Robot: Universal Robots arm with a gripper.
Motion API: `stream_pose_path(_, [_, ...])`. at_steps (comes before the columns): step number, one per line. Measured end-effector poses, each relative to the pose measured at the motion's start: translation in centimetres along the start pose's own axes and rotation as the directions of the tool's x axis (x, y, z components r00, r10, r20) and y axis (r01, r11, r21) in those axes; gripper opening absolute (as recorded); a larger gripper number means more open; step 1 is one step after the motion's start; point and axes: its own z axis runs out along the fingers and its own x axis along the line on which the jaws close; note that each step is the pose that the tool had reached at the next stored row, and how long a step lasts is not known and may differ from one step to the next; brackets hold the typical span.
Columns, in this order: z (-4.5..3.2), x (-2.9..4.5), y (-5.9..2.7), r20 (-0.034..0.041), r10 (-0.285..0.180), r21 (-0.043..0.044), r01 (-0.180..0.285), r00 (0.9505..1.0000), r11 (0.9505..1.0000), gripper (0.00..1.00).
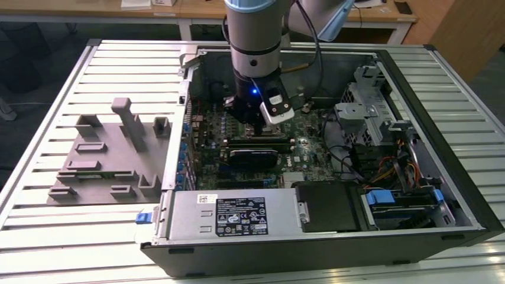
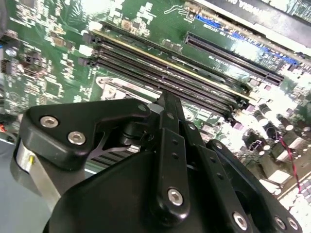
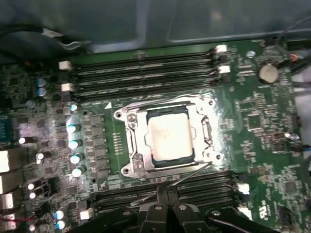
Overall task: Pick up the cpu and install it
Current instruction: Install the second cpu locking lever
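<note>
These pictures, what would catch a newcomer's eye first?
The small square silvery-grey cpu lying inside the square metal socket frame on the green motherboard, seen in the first wrist view. In the exterior view, the arm's black pincer reaches down into the open black computer case.

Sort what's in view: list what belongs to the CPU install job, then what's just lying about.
Job:
- small square silvery-grey cpu, lying in the socket
- square metal socket frame
- black end effector

Lying about:
- grey moulded tray
- black memory slots
- silver power supply box
</note>
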Motion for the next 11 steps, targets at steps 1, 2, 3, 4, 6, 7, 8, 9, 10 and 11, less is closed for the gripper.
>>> stream_pose_path(1, [0.07,0.01,0.0,-0.0064,-0.007,0.0003,0.007,1.0,1.0,0.11])
stream_pose_path(2, [0.13,0.01,-0.01,-0.013,-0.015,0.0007,0.015,0.9998,0.9999,0.11])
stream_pose_path(3, [0.19,0.02,-0.01,-0.0196,-0.022,0.0009,0.022,0.9996,0.9998,0.11])
stream_pose_path(4, [0.25,0.02,-0.02,-0.0262,-0.028,0.0012,0.028,0.9993,0.9996,0.11])
stream_pose_path(6, [0.26,0.03,-0.02,-0.0283,-0.03,0.0014,0.03,0.9991,0.9995,0.11])
stream_pose_path(7, [0.26,0.03,-0.02,-0.0284,-0.03,0.0015,0.03,0.9991,0.9995,0.11])
stream_pose_path(8, [0.26,0.03,-0.02,-0.0284,-0.03,0.0015,0.031,0.9991,0.9995,0.11])
stream_pose_path(9, [0.26,0.02,-0.02,-0.0283,-0.031,0.0014,0.031,0.9991,0.9995,0.11])
stream_pose_path(10, [0.26,0.03,-0.02,-0.0284,-0.032,0.0012,0.033,0.9991,0.9995,0.11])
stream_pose_path(11, [0.27,0.04,-0.02,-0.029,-0.045,0.0001,0.045,0.9986,0.999,0.11])
